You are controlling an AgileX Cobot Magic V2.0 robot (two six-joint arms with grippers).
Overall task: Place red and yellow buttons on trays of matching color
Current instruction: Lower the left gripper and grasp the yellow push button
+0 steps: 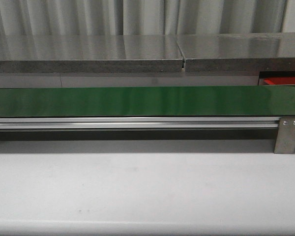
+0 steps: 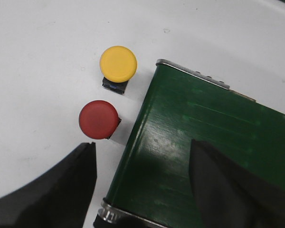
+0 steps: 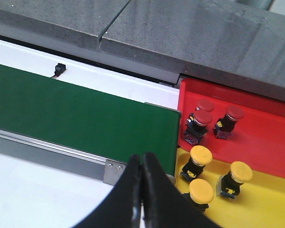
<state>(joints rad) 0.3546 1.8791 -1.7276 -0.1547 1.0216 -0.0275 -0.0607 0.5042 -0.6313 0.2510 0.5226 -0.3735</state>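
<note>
In the left wrist view a red button (image 2: 99, 119) and a yellow button (image 2: 118, 63) stand upright on the white table beside the end of the green conveyor belt (image 2: 204, 137). My left gripper (image 2: 142, 156) hangs open above that belt end, holding nothing; its one finger is close to the red button. My right gripper (image 3: 142, 164) is shut and empty over the belt's other end. Beyond it a red tray (image 3: 266, 142) holds three red buttons (image 3: 203, 117) and a yellow tray (image 3: 266, 204) holds three yellow buttons (image 3: 201, 155). The front view shows neither gripper.
The belt (image 1: 137, 101) runs across the front view on an aluminium rail (image 1: 132, 123) with a metal bracket (image 1: 287, 134) at its right end. A grey stone ledge (image 1: 137, 51) runs behind it. A corner of the red tray (image 1: 280, 81) shows at the right.
</note>
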